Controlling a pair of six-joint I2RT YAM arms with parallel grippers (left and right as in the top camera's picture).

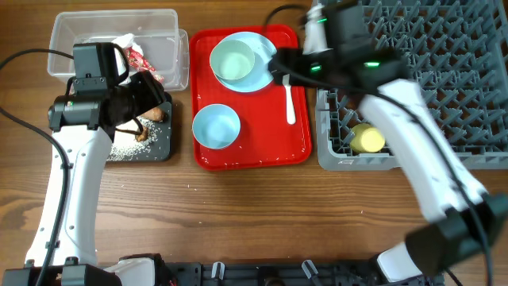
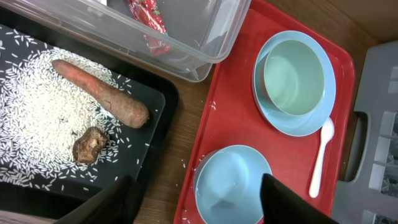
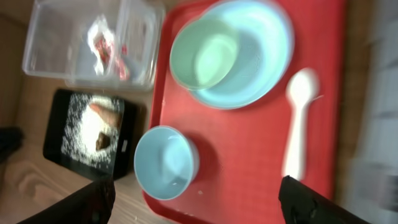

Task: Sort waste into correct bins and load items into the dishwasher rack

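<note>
**Waste (image 2: pixel 37 124): where I see it**

The waste is four things. A red-and-white wrapper (image 2: pixel 148 18), all crumpled, lies in the clear tub (image 2: pixel 205 37). The black tray (image 2: pixel 155 99) next to the tub holds the rest. White rice grains (image 2: pixel 25 143) are spread wide over it. An orange-brown carrot stick (image 2: pixel 99 93) lies on the rice, and a small brown lump (image 2: pixel 89 146) sits just beside the carrot. A few grains lie loose on the counter (image 1: pixel 238 214).

The red tray (image 2: pixel 236 112) sits between the bins and the big grey rack (image 1: pixel 341 159). On it I see a round light-blue plate (image 2: pixel 298 121) with a pale bowl (image 2: pixel 292 68) standing on it. A second blue bowl (image 2: pixel 233 183) and a white spoon (image 2: pixel 322 155) are on the tray too. A yellow cup (image 1: pixel 367 137) is in the near left corner of the rack.

My left claw (image 2: pixel 196 208) hangs above the bins, fingers wide apart, holding nothing. My right claw (image 3: pixel 199 208) hangs over the red tray near the plate, also spread wide and empty.

The right wrist picture is blurry, so the spoon looks smeared there. From overhead, my left arm covers part of the black tray and my right arm hides part of the rack. The rack is cut off at the right edge. I cannot tell if the cup stands or lies.
</note>
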